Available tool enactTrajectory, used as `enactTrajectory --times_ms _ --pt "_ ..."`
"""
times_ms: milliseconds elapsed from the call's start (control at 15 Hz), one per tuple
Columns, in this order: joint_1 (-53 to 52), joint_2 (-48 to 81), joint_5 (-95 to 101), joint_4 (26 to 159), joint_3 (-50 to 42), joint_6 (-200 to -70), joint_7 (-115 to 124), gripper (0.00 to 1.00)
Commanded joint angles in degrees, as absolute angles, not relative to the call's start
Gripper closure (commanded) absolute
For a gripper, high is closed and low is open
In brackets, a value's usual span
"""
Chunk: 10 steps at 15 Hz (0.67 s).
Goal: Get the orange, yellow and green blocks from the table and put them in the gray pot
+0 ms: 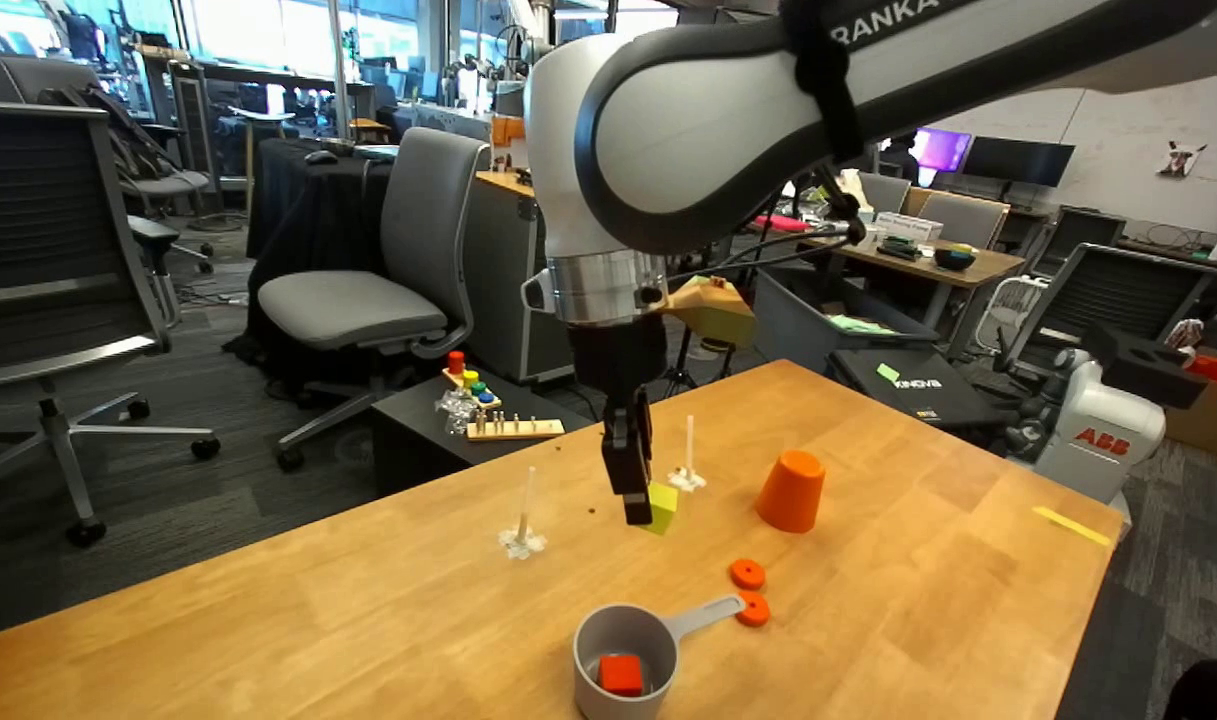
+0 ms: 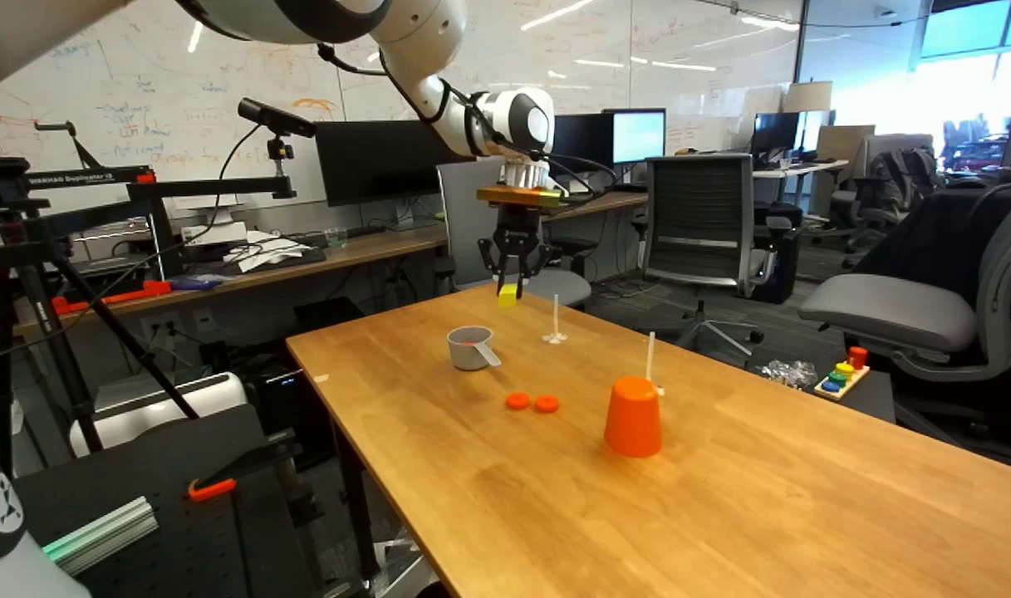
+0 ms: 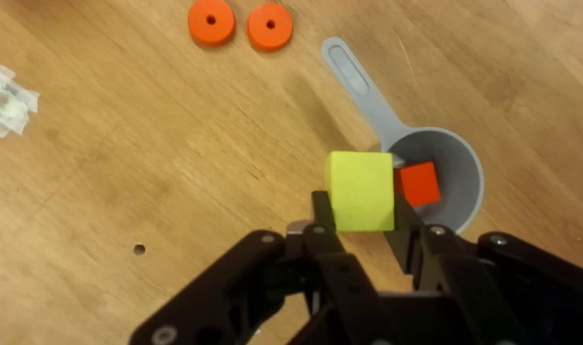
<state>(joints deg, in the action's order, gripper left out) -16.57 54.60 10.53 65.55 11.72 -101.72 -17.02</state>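
My gripper (image 2: 511,287) is shut on the yellow block (image 3: 363,191), with one finger against each side. It holds the block in the air above the table, as an exterior view shows the yellow block (image 1: 661,508) partly behind a finger. The gray pot (image 1: 618,708) stands upright on the table with its handle sticking out to the side. Inside it lies the orange block (image 1: 620,675). From the wrist, the gray pot (image 3: 478,177) appears just right of the held block, which overlaps its rim there. The green block is hidden or out of view.
Two flat orange discs (image 3: 269,26) lie near the handle's end. A tall tapered orange piece (image 2: 634,419) stands farther along the table. Two thin white pegs, a peg (image 1: 526,510) and another peg (image 1: 689,450), rise from taped bases near the table's edge.
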Motion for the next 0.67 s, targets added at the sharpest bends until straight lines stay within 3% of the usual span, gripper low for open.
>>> enactTrajectory --times_ms 0,600 --pt "-17.3 55.2 9.0 63.6 13.6 -101.2 -18.1 0.88" --pt "-17.0 58.4 5.6 63.9 16.9 -102.0 -18.7 0.88"
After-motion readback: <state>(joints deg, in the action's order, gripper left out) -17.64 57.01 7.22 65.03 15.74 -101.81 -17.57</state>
